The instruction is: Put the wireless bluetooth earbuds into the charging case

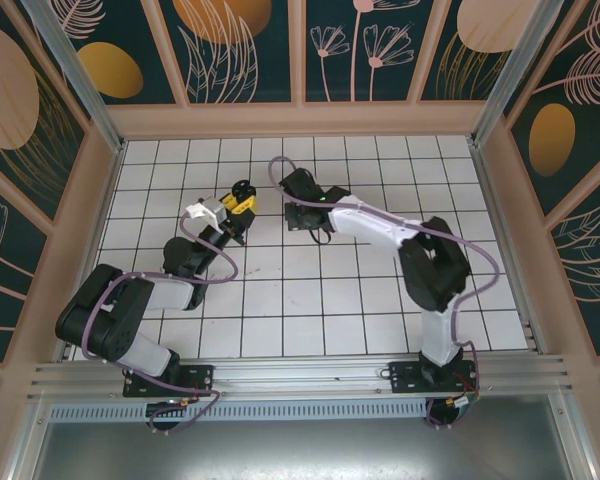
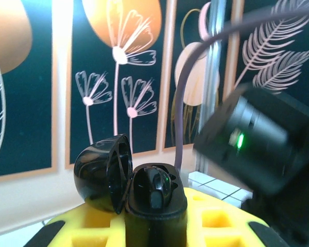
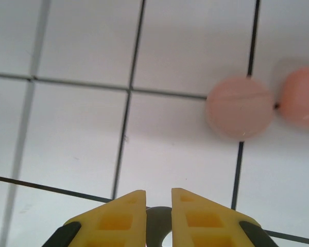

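Observation:
My left gripper (image 1: 238, 207) is raised over the tiles at the back left and is shut on the black charging case (image 2: 154, 211), which stands upright between its yellow fingers (image 2: 219, 218). The case lid (image 2: 100, 172) hangs open to the left. One black earbud (image 2: 158, 188) sits in the case's well. My right gripper (image 1: 300, 216) hangs just right of the case and points down at the floor. Its fingers (image 3: 124, 213) stand nearly together, with a small dark grey earbud-like thing (image 3: 158, 224) in the narrow gap between them.
Two round closed shells lie on the white tiles ahead of the right gripper, one pale pink (image 3: 240, 107) and one coral pink (image 3: 302, 96). The right arm's dark wrist (image 2: 262, 144) looms close on the case's right. Patterned walls (image 1: 300, 50) enclose the floor.

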You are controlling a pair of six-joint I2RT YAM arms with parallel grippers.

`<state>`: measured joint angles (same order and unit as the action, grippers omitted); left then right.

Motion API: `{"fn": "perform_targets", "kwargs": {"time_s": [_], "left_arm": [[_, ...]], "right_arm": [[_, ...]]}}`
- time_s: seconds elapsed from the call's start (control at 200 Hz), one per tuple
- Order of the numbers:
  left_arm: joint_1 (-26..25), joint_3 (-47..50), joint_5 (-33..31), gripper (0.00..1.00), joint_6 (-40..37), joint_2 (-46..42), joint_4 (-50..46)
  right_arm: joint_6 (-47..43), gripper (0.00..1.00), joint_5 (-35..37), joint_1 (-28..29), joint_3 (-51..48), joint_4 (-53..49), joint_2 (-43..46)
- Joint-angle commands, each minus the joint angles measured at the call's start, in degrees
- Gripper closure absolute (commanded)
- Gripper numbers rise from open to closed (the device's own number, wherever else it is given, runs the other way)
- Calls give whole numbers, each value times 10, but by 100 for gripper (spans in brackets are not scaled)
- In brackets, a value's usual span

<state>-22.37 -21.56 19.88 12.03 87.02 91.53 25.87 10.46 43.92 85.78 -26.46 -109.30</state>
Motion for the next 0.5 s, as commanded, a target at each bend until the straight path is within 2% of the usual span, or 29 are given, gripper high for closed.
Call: {"fn": "perform_targets", "kwargs": {"time_s": [0.0,0.235,0.495], "left_arm": [[5,-16,63,100,-17,-13,62],[4,-28,132,100,-32,-8,48],[-10,-52,187,100,-39,19,38]], "right_arm": [[-6,85,3,-9,-20,44,76],[-46,85,-7,-13,-45,106,194],[-78,84,-87,-11,-114,229,301]]}}
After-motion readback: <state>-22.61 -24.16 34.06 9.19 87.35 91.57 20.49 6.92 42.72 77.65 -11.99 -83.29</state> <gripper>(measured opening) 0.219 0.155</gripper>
